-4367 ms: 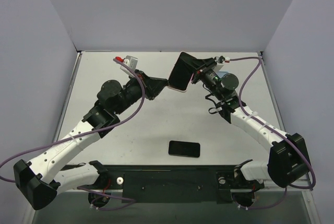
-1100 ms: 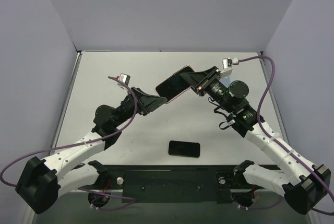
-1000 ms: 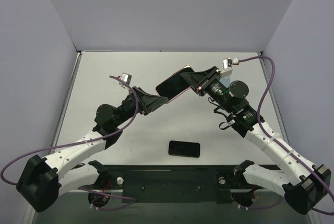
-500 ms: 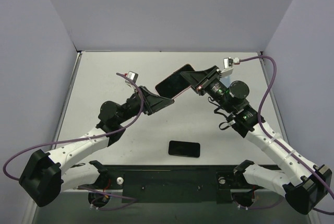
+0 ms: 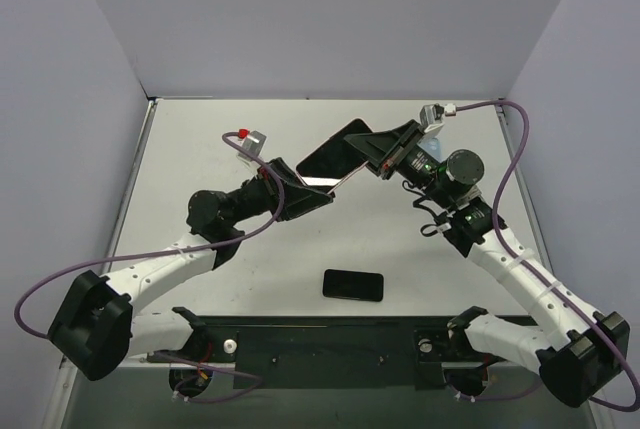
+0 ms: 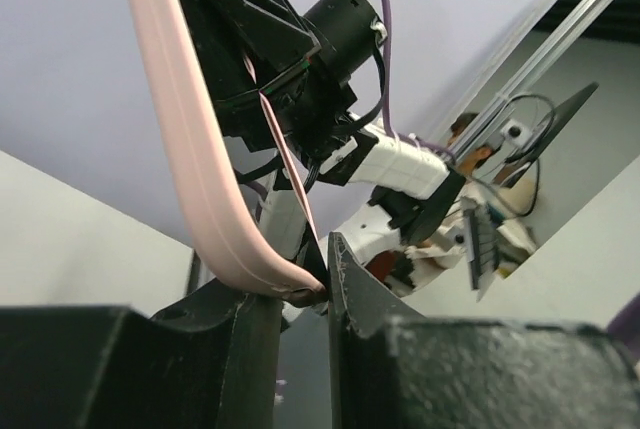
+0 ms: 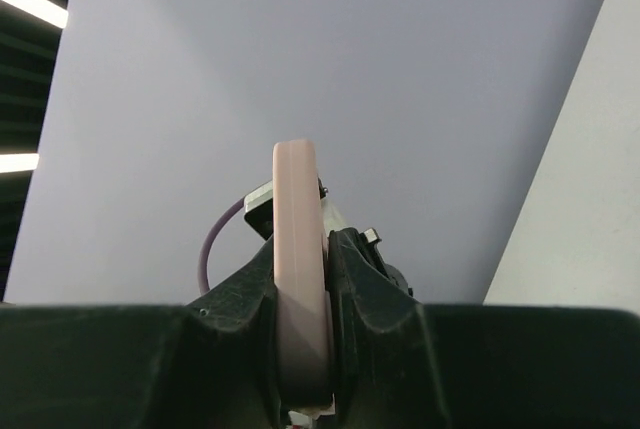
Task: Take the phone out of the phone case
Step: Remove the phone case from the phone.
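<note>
1. The right tool is squeezed tight on the thin edge of the pink case.
2. The left tool looks pinched shut on one round corner of the same case. Both arms hold the case up in the air between them, over the back half of the counter.
3. The left tool only bites a tiny bit of that round corner. If it pulls, the smooth corner could slip out and nothing would come apart.
4. If both arms pull hard, the case could bend or jump out of the right tool. Then it would fall onto the counter.
5. If a phone is inside, it could pop out all at once. Nothing is under it to catch it, so it could drop and get hurt.
6. The case is thin and pink, with a smooth rounded rim. From above, its wide side looks dark. I cannot tell if a phone sits in it.
7. A black phone lies flat on the counter near the arm bases, well apart from the case.
</note>
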### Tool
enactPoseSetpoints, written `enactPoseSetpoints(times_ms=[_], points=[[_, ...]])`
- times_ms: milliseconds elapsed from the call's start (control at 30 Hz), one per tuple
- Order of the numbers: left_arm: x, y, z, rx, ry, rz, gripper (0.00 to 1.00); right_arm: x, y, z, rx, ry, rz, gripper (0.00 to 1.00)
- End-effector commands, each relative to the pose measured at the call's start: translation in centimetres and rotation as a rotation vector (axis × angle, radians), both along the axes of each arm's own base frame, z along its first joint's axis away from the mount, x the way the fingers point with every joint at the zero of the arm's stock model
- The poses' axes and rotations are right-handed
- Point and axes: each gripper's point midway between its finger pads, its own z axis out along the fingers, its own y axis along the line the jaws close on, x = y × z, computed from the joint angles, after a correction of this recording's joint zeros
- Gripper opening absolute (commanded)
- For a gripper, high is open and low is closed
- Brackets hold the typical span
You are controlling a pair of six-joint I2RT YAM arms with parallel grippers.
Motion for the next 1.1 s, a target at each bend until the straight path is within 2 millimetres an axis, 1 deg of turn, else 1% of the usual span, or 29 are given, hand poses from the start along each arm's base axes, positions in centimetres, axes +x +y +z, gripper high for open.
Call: enactPoseSetpoints(times_ms=[0, 33, 133, 200, 267, 300, 333, 367, 400, 467, 500, 633, 800, 833, 900, 933, 967, 1000, 1033, 1067], points=[[-1.7, -0.4, -1.4, 0.077, -0.369, -0.05, 0.0, -4.6, -0.1, 7.8, 0.323, -0.058, 0.262, 0.0], [-1.3, -0.5, -1.8, 0.088, -0.361, -0.047, 0.0, -4.8, -0.3, 8.3, 0.369, -0.032, 0.286, 0.0], [-1.6, -0.4, -2.1, 0.067, -0.396, -0.055, 0.0, -5.1, -0.4, 8.9, 0.438, -0.025, 0.334, 0.0], [-1.8, -0.3, -2.3, 0.052, -0.42, -0.065, 0.0, -5.0, -0.3, 8.9, 0.471, -0.002, 0.366, 0.0], [-2.4, 0.0, -1.5, -0.001, -0.481, -0.071, 0.0, -5.0, -0.3, 9.1, 0.523, 0.009, 0.407, 0.0], [-2.2, -0.2, -1.7, -0.002, -0.47, -0.077, 0.0, -5.0, -0.4, 9.3, 0.545, 0.02, 0.42, 0.0], [-2.4, -0.1, -1.1, -0.023, -0.492, -0.087, 0.0, -5.0, -0.3, 9.1, 0.551, 0.022, 0.426, 0.0], [-2.2, -0.4, -1.3, -0.025, -0.476, -0.1, 0.0, -5.0, -0.1, 8.9, 0.547, 0.03, 0.434, 0.0], [-2.4, -0.2, -0.8, -0.047, -0.485, -0.109, 0.0, -5.1, 0.1, 8.9, 0.544, 0.031, 0.44, 0.0], [-2.3, -0.6, -1.1, -0.036, -0.491, -0.129, 0.0, -5.0, 0.4, 8.9, 0.557, 0.043, 0.455, 0.0], [-2.1, -0.8, -1.5, -0.026, -0.487, -0.136, 0.0, -5.4, 0.3, 9.4, 0.58, 0.035, 0.477, 0.0], [-1.8, -0.9, -2.2, -0.001, -0.52, -0.141, 0.0, -5.5, 0.6, 9.2, 0.593, 0.061, 0.496, 0.0], [-1.4, -0.1, -1.6, 0.001, -0.559, -0.112, 0.0, -5.5, 0.4, 8.4, 0.591, 0.082, 0.495, 0.0], [-1.6, 0.0, -1.4, 0.004, -0.582, -0.123, 0.0, -5.2, 0.2, 8.1, 0.598, 0.086, 0.487, 0.0], [-2.0, 0.0, -1.4, 0.015, -0.623, -0.136, 0.0, -5.1, -0.1, 8.3, 0.624, 0.085, 0.493, 0.0], [-2.1, 0.1, -1.3, 0.02, -0.633, -0.129, 0.0, -5.1, -0.2, 8.6, 0.635, 0.085, 0.497, 0.0], [-1.5, -0.1, -1.8, 0.045, -0.633, -0.11, 0.0, -5.1, -0.1, 8.6, 0.635, 0.087, 0.5, 0.0], [-1.7, 0.2, -1.4, 0.051, -0.654, -0.09, 0.0, -5.1, -0.1, 8.7, 0.633, 0.09, 0.5, 0.0], [-0.6, -0.3, -2.6, 0.106, -0.65, -0.062, 0.0, -5.2, 0.0, 8.7, 0.624, 0.089, 0.503, 0.0], [-1.0, -0.2, -1.9, 0.115, -0.7, -0.043, 0.0, -5.0, 0.2, 8.4, 0.61, 0.105, 0.501, 0.0]])
